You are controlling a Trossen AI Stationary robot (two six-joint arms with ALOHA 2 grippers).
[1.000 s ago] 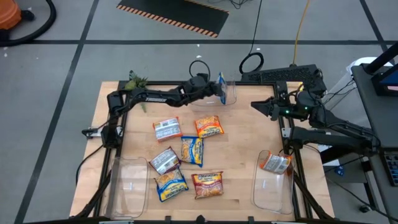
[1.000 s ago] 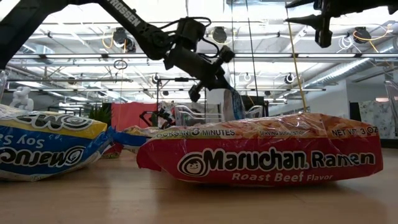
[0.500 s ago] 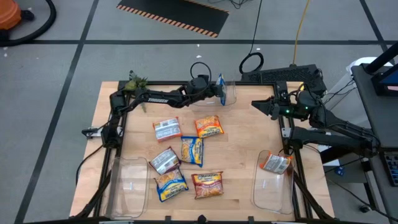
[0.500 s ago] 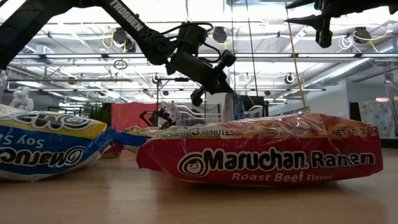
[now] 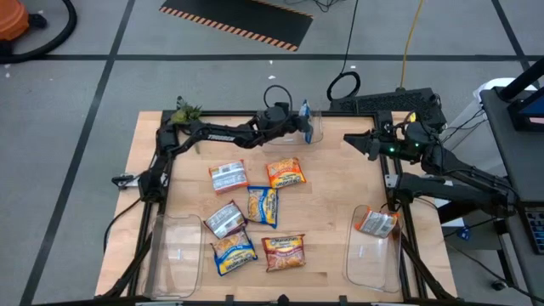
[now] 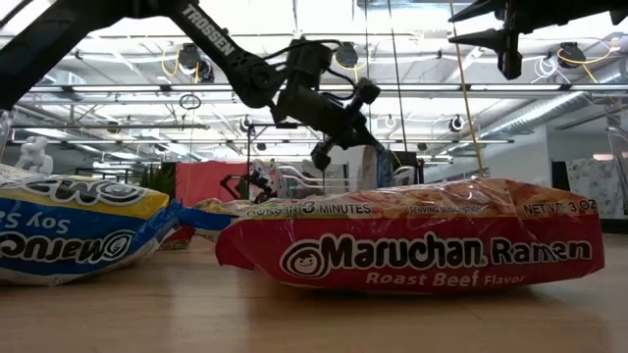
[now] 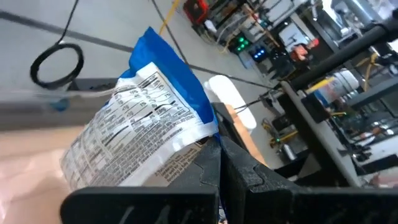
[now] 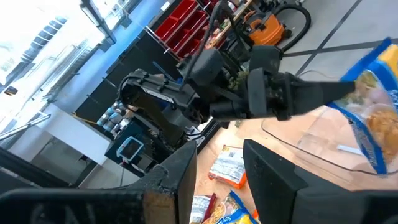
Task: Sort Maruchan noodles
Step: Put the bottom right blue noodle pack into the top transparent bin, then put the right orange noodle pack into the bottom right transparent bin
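Note:
My left gripper [image 5: 296,124] reaches across the far side of the table and is shut on a blue Maruchan packet [image 5: 305,113], held above the clear bin [image 5: 314,132] at the far edge. The low view shows that gripper [image 6: 339,132] raised, with the packet [image 6: 381,165] at its tips. Several more packets lie flat mid-table: white/silver [image 5: 228,176], orange [image 5: 286,172], blue-and-yellow [image 5: 263,205], red [image 5: 284,252]. My right gripper [image 5: 353,143] waits open and raised at the right, clear of everything. My left gripper pinches the blue packet between its two fingers at one edge [image 7: 200,140], beside its white printed back [image 7: 134,134]. The fingers come roughly level from the table's left. The packet is lifted clear and stands on edge above the far bin, sticking out past the fingertips.
A clear bin [image 5: 374,251] at the right near side holds one packet [image 5: 376,223]. Another clear bin [image 5: 177,253] stands at the left near corner. A small green plant [image 5: 184,110] sits at the far left corner. The black frame rails [image 5: 399,204] run along the table's sides.
My left gripper has carried the blue packet a little toward the table's right, farther over the far bin, and slightly down. It has stayed shut on the packet. The packets on the table have not moved.

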